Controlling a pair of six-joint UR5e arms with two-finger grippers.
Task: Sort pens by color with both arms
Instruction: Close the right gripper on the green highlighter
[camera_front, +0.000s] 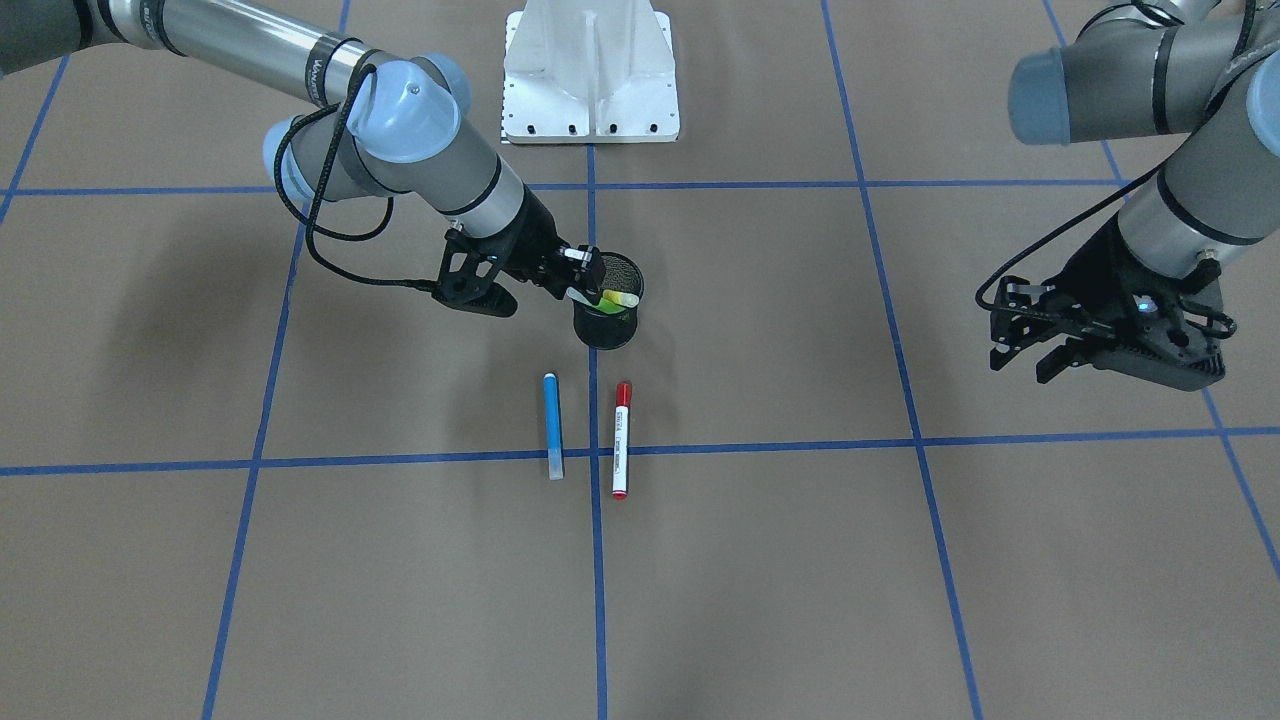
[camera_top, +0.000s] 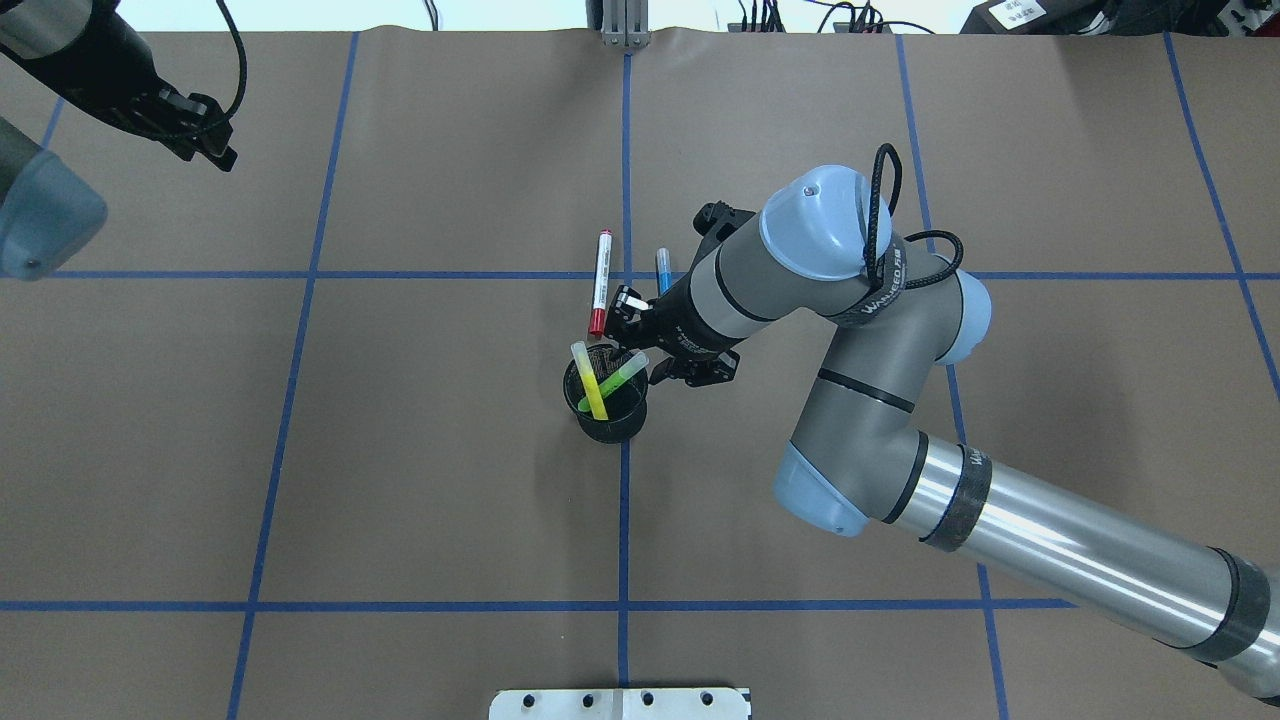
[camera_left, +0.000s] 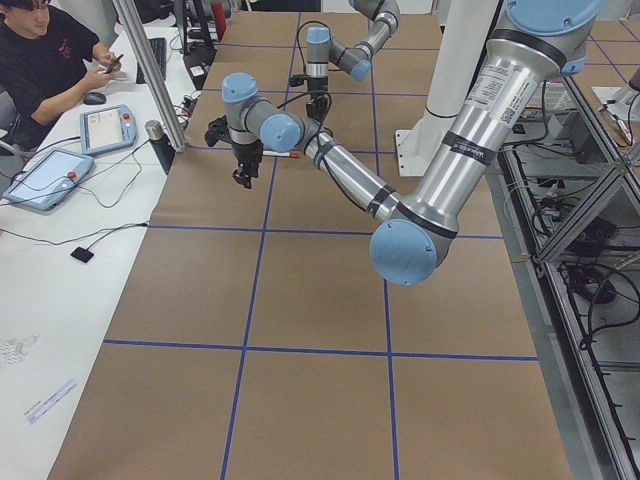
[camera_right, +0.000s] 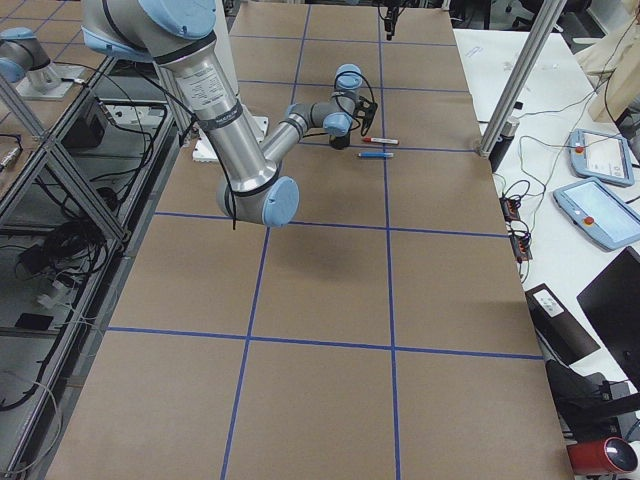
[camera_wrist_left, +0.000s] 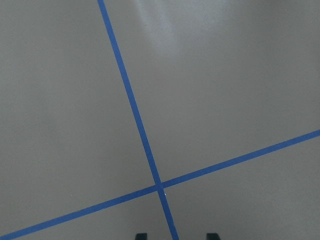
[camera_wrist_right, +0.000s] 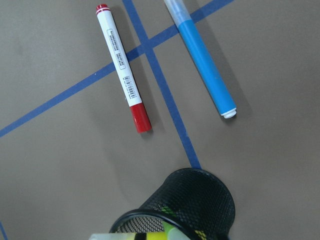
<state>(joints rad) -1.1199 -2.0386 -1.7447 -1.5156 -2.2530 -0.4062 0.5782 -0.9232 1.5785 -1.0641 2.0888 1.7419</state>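
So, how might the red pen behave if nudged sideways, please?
The red pen lies flat on the smooth table with a round barrel, so it would probably roll. It looks stiff and light, likely easy to lift.

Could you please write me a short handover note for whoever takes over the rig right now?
Left tool: open, empty, hovering over bare table, far from the pens.
Right tool: at the rim of the black mesh cup, by the top of the neon green pen; whether it grips the pen cannot be told.
Pens: the blue pen and the red-ended pen lie side by side, apart, on the table. The neon green pen and the neon yellow pen stand crossed in the cup.
Done: blue and red are apparently laid out.
Left: probably the two neon pens need separating.
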